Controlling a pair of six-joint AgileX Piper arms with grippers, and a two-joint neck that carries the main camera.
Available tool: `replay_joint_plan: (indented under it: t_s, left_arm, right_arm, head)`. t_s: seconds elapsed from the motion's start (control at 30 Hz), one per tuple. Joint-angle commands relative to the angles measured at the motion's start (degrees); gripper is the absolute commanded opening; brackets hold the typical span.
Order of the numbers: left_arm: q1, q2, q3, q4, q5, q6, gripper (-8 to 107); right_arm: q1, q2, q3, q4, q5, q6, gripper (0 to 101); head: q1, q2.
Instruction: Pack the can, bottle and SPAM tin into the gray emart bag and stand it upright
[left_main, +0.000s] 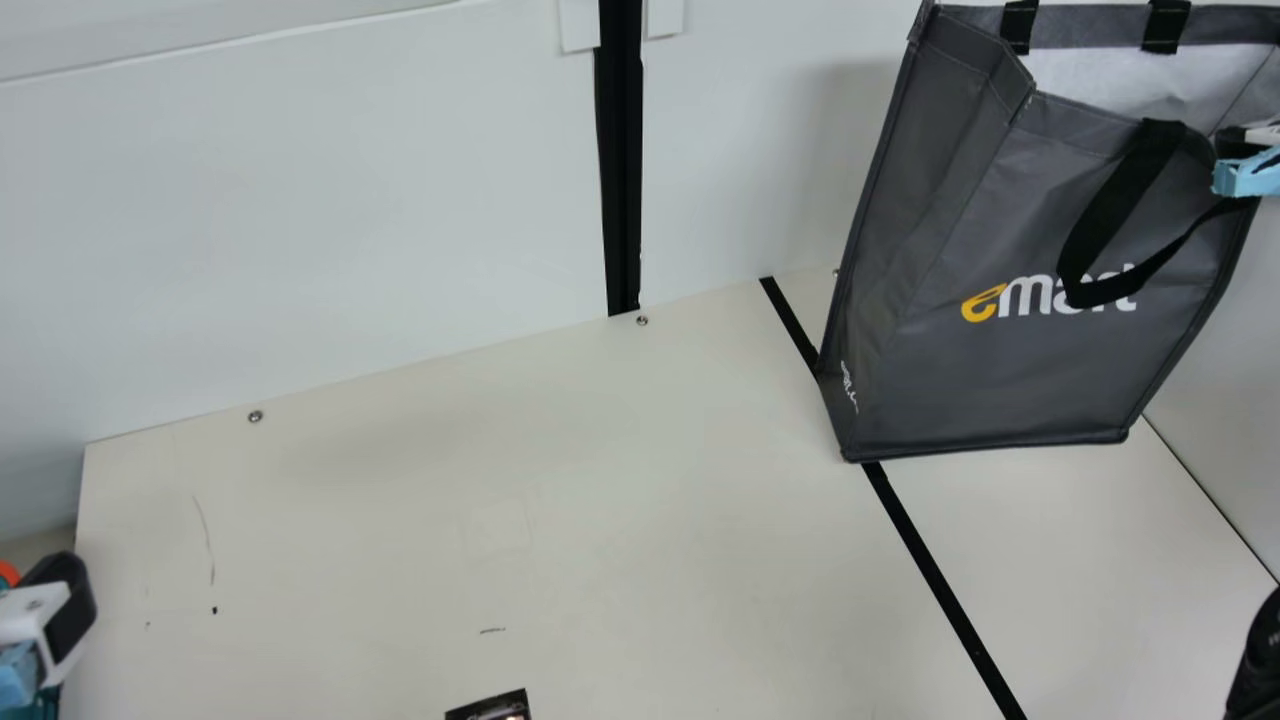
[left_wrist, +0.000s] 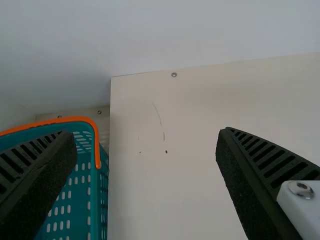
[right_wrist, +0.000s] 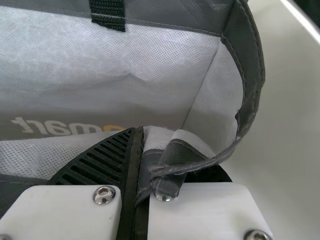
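1 teal basket (left_wrist: 75, 205) (orange-rimmed) sits beside the table (left_main: 380, 520) bearing 1 black line (left_main: 938, 585).

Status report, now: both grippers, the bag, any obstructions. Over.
Left gripper open, empty. Right gripper shut on gray bag at its rim. Bag mouth open, front handle drooping over the logo. Teal basket near left gripper, possible snag.

This place looks like a robotics lab or a test workshop (which of the two, I cannot tell). In the main view, white panels (left_main: 300, 220) stand behind the cream table (left_main: 450, 520), with a black upright strip (left_main: 622, 160) at the upper middle. Small screws (left_main: 255, 416) sit near the table's back edge, and a black line (left_main: 935, 580) crosses the lower right. The left gripper (left_main: 50, 625), lower left, and right gripper (left_main: 1245, 165), upper right, also suggest this.
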Motion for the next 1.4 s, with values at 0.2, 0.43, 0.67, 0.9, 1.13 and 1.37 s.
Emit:
replay_joint_plan:
  t_s: [0.2, 0.43, 0.67, 0.9, 1.13, 1.37]
  left_arm:
    - [0.00, 0.00, 0.00, 0.00, 0.00, 0.00, 90]
    - [0.00, 0.00, 0.00, 0.00, 0.00, 0.00, 90]
    - [0.00, 0.00, 0.00, 0.00, 0.00, 0.00, 90]
    - [0.00, 0.00, 0.00, 0.00, 0.00, 0.00, 90]
    - [0.00, 0.00, 0.00, 0.00, 0.00, 0.00, 90]
    - [0.00, 0.00, 0.00, 0.00, 0.00, 0.00, 90]
  right_arm:
    - [0.00, 0.26, -0.87, 0.69, 0.46, 0.64, 23]
    - [0.12, 0.05, -2.64, 3.30, 0.92, 1.25, 47]
    - [0.37, -0.17, -5.77, 6.04, 2.00, 1.70, 70]
    - [0.62, -0.42, -9.60, 9.23, 3.40, 1.77, 94]
    - [0.73, -0.26, -14.35, 12.33, 5.08, 1.99, 95]
    - [1.62, -0.31, -18.35, 15.12, 6.30, 2.23, 95]
  head:
    - [-1.30, -0.05]
    - [-1.30, -0.05]
    - [-1.30, -0.05]
    - [-1.30, -0.05]
    - [-1.30, -0.05]
    - [-1.30, -0.05]
